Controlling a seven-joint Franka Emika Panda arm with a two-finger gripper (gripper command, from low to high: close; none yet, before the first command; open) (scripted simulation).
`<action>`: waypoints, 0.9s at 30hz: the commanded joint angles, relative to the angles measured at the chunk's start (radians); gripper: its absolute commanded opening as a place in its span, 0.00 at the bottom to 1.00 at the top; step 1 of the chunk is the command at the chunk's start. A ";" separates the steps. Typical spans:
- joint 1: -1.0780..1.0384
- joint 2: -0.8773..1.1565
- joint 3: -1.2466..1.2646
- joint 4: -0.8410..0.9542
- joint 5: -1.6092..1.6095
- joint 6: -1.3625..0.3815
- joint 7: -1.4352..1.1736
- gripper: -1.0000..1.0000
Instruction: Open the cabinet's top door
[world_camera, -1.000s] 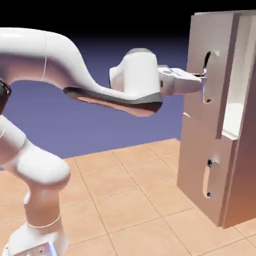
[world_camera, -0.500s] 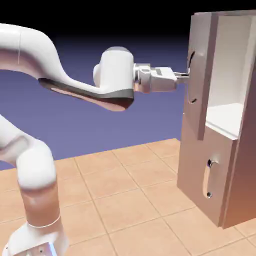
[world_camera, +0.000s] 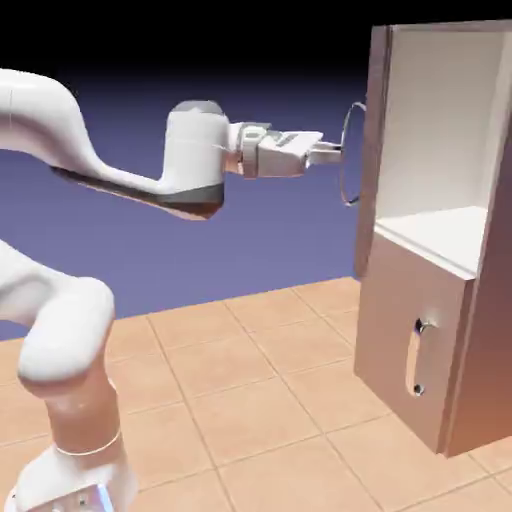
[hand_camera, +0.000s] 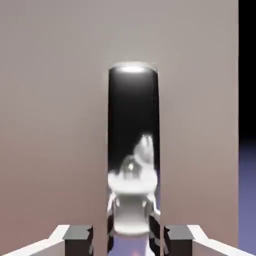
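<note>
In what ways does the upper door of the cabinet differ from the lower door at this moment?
The upper door stands partly open, turned nearly edge-on in the exterior view, while the lower door is shut. The upper door is taller; the lower door is shorter. The gripper is at the upper door's handle, whereas nothing touches the lower door's. Both have a curved silver handle.

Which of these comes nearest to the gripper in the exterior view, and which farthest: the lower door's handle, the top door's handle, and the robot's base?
1. Top door's handle: right at the fingertips of the gripper.
2. Lower door's handle: below, toward the view's right.
3. Robot's base: farthest, at the view's lower left.
</note>
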 joint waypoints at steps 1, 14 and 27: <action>0.005 -0.007 0.026 0.000 0.044 -0.044 -0.019 0.00; -0.049 0.056 0.404 0.171 0.429 -0.610 -0.106 0.00; -0.420 0.189 0.868 0.546 0.617 -1.099 -0.114 0.00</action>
